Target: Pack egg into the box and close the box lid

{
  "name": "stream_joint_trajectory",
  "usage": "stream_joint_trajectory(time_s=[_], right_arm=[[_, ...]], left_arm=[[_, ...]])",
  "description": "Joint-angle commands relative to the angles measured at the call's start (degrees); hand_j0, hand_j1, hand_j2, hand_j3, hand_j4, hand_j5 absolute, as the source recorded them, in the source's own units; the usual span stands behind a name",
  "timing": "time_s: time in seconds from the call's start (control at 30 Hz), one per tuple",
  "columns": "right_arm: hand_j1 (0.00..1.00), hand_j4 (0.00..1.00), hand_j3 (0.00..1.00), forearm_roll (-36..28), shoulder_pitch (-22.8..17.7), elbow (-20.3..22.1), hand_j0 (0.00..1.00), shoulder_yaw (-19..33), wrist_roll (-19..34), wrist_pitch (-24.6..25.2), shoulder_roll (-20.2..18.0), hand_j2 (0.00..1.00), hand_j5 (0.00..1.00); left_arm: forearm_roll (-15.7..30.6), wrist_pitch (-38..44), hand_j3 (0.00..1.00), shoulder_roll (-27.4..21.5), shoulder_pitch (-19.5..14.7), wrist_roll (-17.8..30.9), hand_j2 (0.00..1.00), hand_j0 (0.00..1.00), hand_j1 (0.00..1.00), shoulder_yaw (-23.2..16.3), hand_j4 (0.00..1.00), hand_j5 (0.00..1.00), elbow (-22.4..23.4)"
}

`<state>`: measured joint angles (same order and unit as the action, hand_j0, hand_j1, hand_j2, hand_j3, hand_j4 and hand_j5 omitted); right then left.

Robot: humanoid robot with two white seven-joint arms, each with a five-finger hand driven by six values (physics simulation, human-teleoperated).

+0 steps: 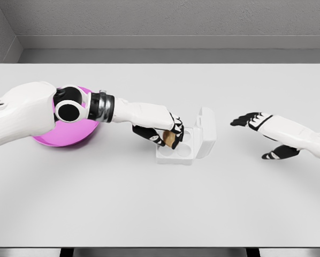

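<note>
Mid-tabletop, the left hand (pixel 159 128) pinches a brown egg (pixel 170 138) over the open white plastic box (pixel 182 145), lid unclosed; the right hand (pixel 256 128) hovers spread.

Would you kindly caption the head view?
Left hand lowers egg into open box; right hand waits open.

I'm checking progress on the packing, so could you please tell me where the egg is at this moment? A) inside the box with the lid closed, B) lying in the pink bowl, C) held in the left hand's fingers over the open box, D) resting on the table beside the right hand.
C: the brown egg is pinched in the left hand just above the white box, whose lid stands open.
</note>
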<state>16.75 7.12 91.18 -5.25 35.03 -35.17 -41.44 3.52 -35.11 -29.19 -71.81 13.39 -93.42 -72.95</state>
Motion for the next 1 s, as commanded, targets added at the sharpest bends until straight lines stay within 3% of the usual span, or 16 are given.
stream_joint_trajectory(time_s=[0.0, 0.17, 0.27, 0.43, 0.6, 0.8, 0.83, 0.87, 0.97], right_arm=[[1.0, 1.0, 1.0, -0.5, 0.0, 1.1, 1.0, -0.2, 0.0, 0.2, -0.1, 1.0, 1.0], [1.0, 1.0, 1.0, -0.6, -0.1, 2.0, 1.0, -0.2, 0.0, 0.2, -0.2, 1.0, 1.0], [1.0, 1.0, 1.0, -0.6, -0.1, 2.2, 1.0, -0.2, 0.0, 0.2, -0.1, 1.0, 1.0], [1.0, 1.0, 1.0, -0.6, -0.1, 2.2, 1.0, -0.2, 0.0, 0.2, -0.1, 1.0, 1.0], [1.0, 1.0, 1.0, -0.6, -0.1, 2.2, 1.0, -0.2, 0.0, 0.2, -0.1, 1.0, 1.0], [1.0, 1.0, 1.0, -0.6, -0.1, 2.2, 1.0, -0.3, 0.0, 0.2, 0.0, 1.0, 1.0], [1.0, 1.0, 1.0, -0.6, -0.1, 2.2, 1.0, -0.3, 0.0, 0.2, 0.0, 1.0, 1.0], [1.0, 1.0, 1.0, -0.6, -0.1, 2.2, 1.0, -0.3, 0.0, 0.2, 0.0, 1.0, 1.0], [1.0, 1.0, 1.0, -0.6, -0.1, 2.2, 1.0, -0.3, 0.0, 0.2, 0.0, 1.0, 1.0]], left_arm=[[0.3, 0.1, 0.43, 0.0, 0.0, 0.0, 0.43, 0.43, 0.43, -0.2, 0.43, 0.43, 0.0], [0.3, 0.1, 0.56, -0.1, -0.2, 0.1, 0.56, 0.56, 0.56, -0.3, 0.56, 0.56, 0.0], [0.3, 0.1, 0.57, -0.2, -0.2, 0.1, 0.57, 0.57, 0.57, -0.3, 0.57, 0.57, 0.0], [0.3, 0.1, 0.71, -0.3, -0.3, 0.1, 0.71, 0.71, 0.71, -0.3, 0.71, 0.71, 0.3], [0.3, 0.1, 0.72, -0.3, -0.3, 0.1, 0.72, 0.72, 0.72, -0.3, 0.72, 0.72, 0.4], [0.3, 0.1, 0.87, -0.7, -0.2, 0.0, 0.87, 0.87, 0.87, -0.2, 0.87, 0.87, 0.9], [0.3, 0.1, 0.97, -1.8, -0.2, -0.1, 0.97, 0.97, 0.97, 0.1, 0.97, 0.97, 0.9], [0.3, 0.1, 1.0, -2.9, -0.3, -0.1, 1.0, 1.0, 1.0, 0.5, 1.0, 1.0, 0.8], [0.4, 0.1, 1.0, -5.7, -0.4, -1.1, 1.0, 1.0, 1.0, 2.6, 1.0, 1.0, 0.7]])
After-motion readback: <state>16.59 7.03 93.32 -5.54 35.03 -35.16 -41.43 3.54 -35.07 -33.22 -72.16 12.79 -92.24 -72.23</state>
